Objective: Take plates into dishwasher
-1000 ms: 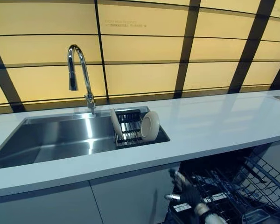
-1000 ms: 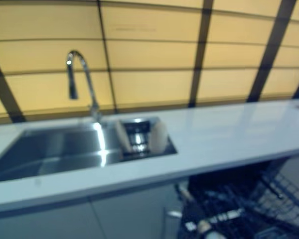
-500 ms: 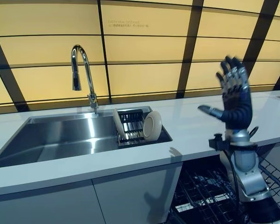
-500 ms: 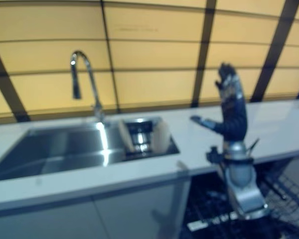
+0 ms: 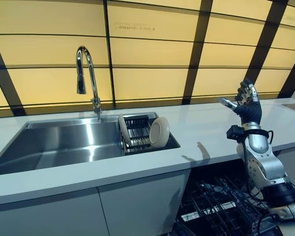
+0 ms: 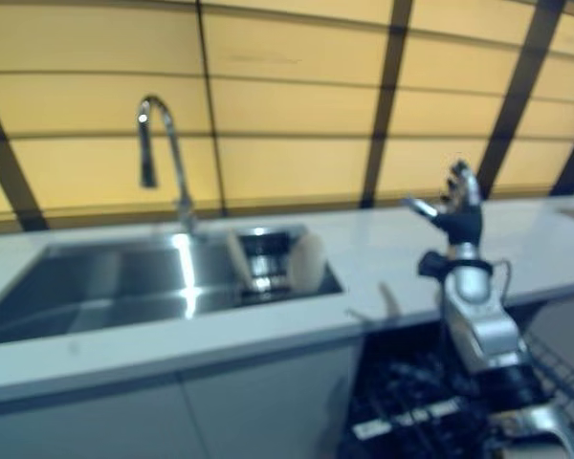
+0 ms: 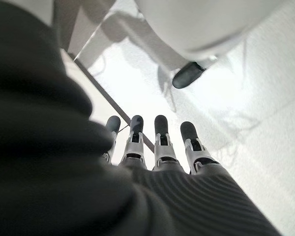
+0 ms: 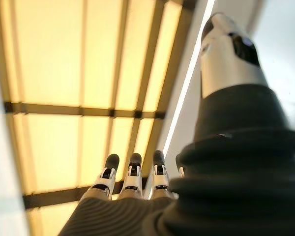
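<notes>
Two white plates stand on edge in a dark dish rack (image 5: 137,136) at the right end of the sink: a round one (image 5: 159,132) faces me and a second (image 5: 122,130) shows edge-on at the rack's left. My right hand (image 5: 248,105) is raised over the white counter (image 5: 216,128), well right of the plates, open with straight fingers (image 8: 132,178) and holding nothing. My left hand (image 7: 160,147) shows only in its wrist view, open, empty and pointing down at the floor. The dishwasher's wire rack (image 5: 219,201) is pulled out below the counter at lower right.
A steel sink (image 5: 59,145) with a tall chrome tap (image 5: 86,73) fills the counter's left half. Yellow wall panels with dark bars rise behind. Grey cabinet doors (image 5: 137,206) sit under the sink, left of the dishwasher.
My right hand rose from the dishwasher rack to above the counter, then moved farther out towards the wall. The plates have not moved. The camera shifted slightly.
</notes>
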